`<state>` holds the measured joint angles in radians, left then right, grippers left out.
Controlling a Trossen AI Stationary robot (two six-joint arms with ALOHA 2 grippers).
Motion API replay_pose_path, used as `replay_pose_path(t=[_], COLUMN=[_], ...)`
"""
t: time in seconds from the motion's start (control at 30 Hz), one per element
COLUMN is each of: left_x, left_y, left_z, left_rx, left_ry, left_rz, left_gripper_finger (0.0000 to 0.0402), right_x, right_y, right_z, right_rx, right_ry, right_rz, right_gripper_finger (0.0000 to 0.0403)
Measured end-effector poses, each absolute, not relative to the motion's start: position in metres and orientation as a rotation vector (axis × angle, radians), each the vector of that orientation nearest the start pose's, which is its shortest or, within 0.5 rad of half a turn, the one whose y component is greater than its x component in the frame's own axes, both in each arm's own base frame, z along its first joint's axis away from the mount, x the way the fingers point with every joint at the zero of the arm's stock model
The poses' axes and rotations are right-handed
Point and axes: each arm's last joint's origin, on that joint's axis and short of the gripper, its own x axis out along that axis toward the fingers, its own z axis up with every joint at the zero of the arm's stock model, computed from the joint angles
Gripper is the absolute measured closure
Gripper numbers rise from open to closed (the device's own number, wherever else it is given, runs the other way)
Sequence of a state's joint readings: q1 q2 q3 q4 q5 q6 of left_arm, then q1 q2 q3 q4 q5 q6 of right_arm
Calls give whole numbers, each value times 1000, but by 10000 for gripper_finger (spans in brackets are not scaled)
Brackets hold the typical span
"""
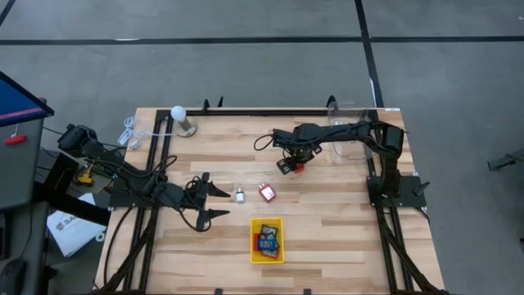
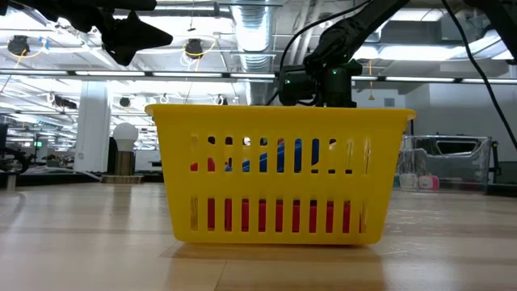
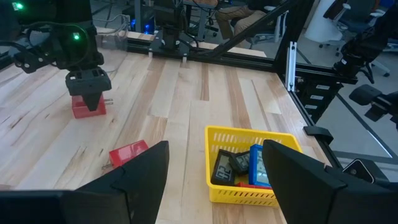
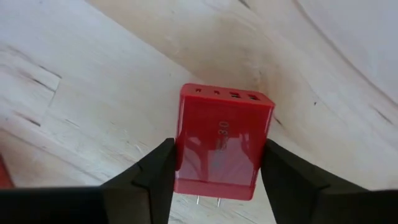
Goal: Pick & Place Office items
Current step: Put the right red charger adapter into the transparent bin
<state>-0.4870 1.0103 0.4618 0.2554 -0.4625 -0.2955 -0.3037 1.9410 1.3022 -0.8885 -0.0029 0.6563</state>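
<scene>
now right gripper (image 4: pixel 217 171) pinching red charger block (image 4: pixel 222 144) on table centre.
fingers touching both its sides, prongs near wood; left gripper (image 1: pixel 219 202) parked, jaws apart, empty, near yellow tray (image 1: pixel 255 242).

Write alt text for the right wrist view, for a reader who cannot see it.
The right end effector closes its two dark fingers on either side of a red block-shaped charger with ports along one end and metal prongs at the other, sitting on the pale wooden table. The fingers appear to touch its sides; nothing else is clearly visible.
</scene>
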Motion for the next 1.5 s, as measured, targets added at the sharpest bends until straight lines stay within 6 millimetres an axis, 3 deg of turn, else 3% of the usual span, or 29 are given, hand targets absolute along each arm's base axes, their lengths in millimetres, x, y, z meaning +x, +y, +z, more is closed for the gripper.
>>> replay_pose_path(t=[0.43,0.57,0.73,0.93,1.13,1.33,1.5], left_x=[191,191,192,192,191,191,191], left_y=[-87,-87,-87,-87,-88,-88,-88], left_z=[223,224,224,225,225,225,225], left_rx=[-158,-158,-161,-165,-166,-172,-186], left_ry=[262,261,254,249,249,249,249], left_rz=[14,14,13,11,8,9,10], left_gripper_finger=[147,147,147,147,147,147,147], right_x=[340,348,351,324,274,232,215], right_y=[-86,-75,-62,-51,-49,-60,-86], right_z=[161,182,227,277,315,337,341], right_rx=[704,680,674,664,654,657,669], right_ry=[1456,1431,1293,1160,1129,1102,1084], right_rz=[-703,-673,-653,-735,-954,-1143,-1254], right_gripper_finger=[215,215,215,215,214,214,214])
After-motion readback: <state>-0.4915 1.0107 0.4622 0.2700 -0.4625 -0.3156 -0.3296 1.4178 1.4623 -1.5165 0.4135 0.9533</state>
